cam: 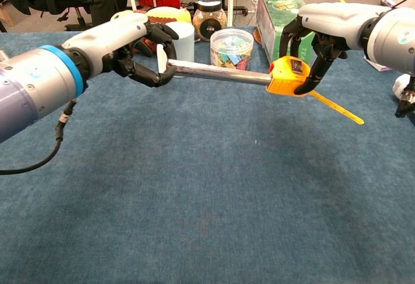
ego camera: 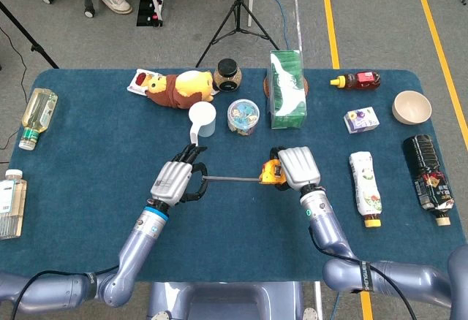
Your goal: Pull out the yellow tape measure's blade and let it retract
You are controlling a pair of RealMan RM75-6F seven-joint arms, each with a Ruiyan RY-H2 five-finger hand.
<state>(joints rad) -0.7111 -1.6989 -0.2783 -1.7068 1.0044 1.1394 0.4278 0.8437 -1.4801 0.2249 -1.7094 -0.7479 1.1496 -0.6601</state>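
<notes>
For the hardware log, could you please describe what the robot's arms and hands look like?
Both arms are glossy blue-grey. The left hand has a silver-grey back, black fingers and a bright blue wrist band, with a thin black cable beside the forearm. The right hand matches, with a small green light at its wrist.

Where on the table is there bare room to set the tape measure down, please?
The near strip of blue table below both hands is bare. The back row, from plush toy to green box, is crowded, as is the right end beside the white bottle.
</notes>
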